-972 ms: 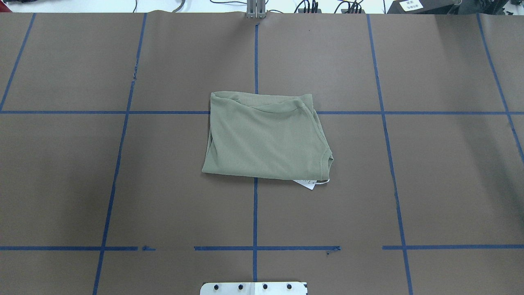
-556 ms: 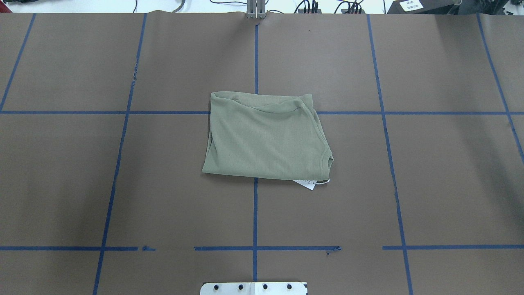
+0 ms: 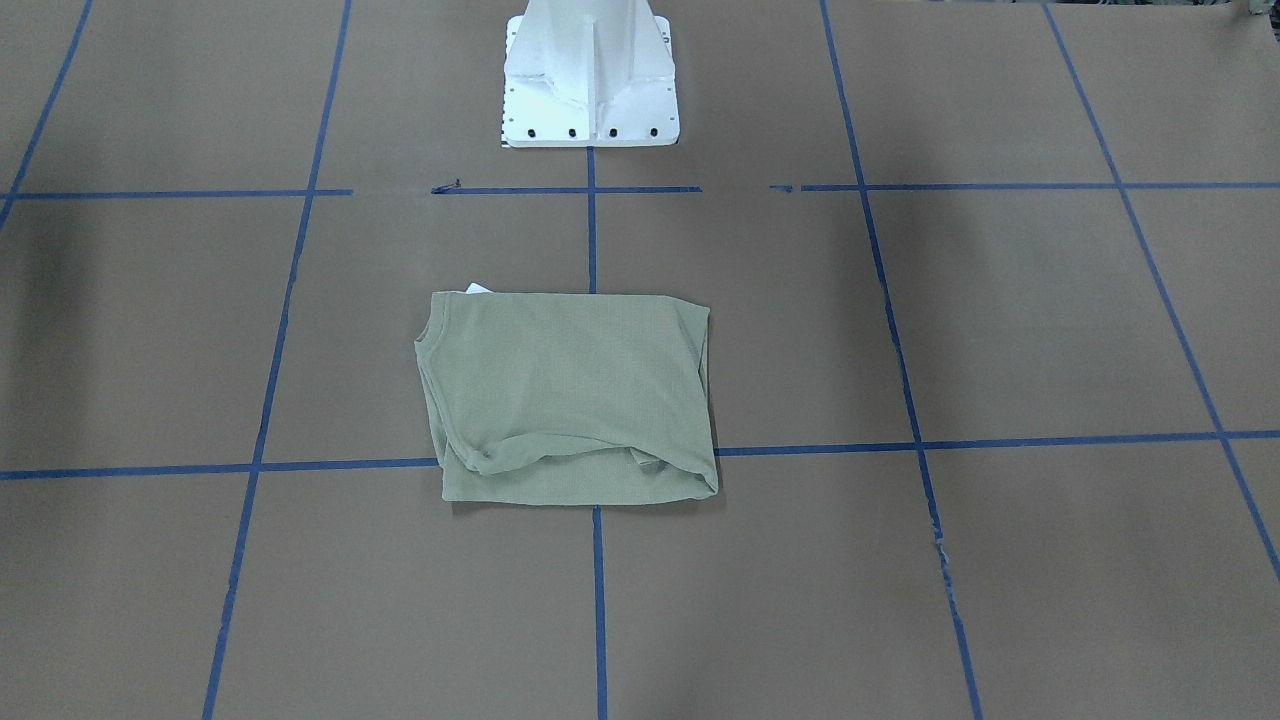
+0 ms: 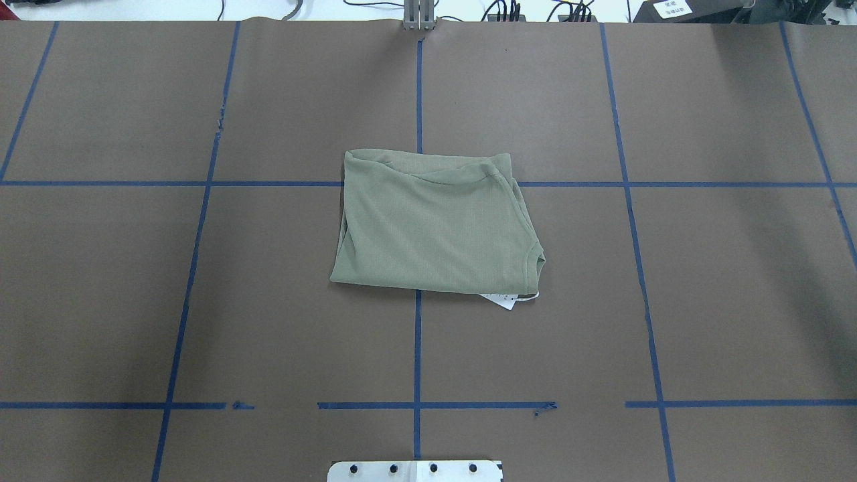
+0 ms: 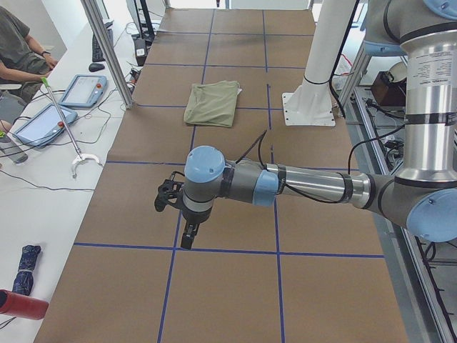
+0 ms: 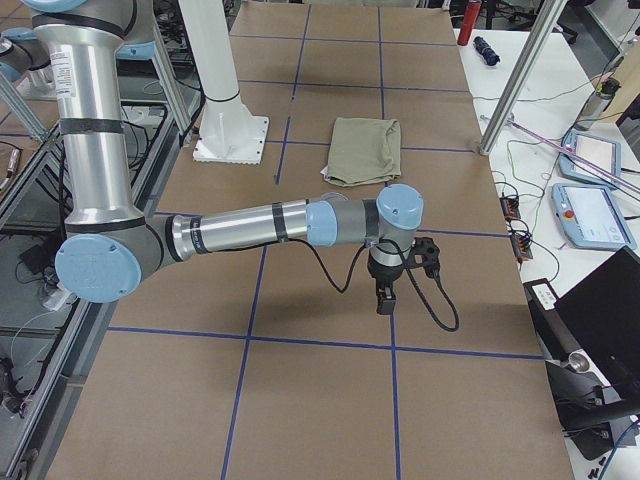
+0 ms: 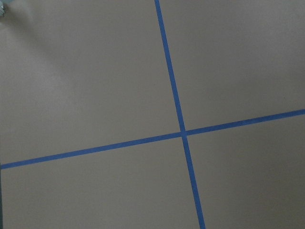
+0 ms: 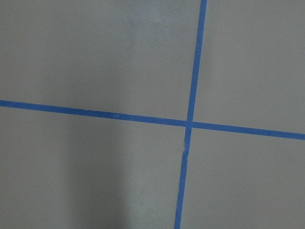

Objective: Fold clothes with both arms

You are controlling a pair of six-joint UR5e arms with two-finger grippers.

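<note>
Silver-grey tubular left arm with light-blue joint caps point(image 5: 314, 187) extends level, black two-finger left gripper point(image 5: 188, 240) pointing down; matching right arm point(image 6: 250, 225) and right gripper point(image 6: 385, 300) likewise; finger spacing unclear

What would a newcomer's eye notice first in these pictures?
A folded green shirt lies at the middle of the brown table, covering a crossing of blue tape lines. In the side views, the left arm and the right arm stretch high over the table, apart from it.

I'm in a robotics lab: brown table point(image 4: 301, 348) gridded with blue tape point(image 4: 417, 348), teach pendants point(image 5: 81, 91) on the side bench point(image 5: 43, 193).
</note>
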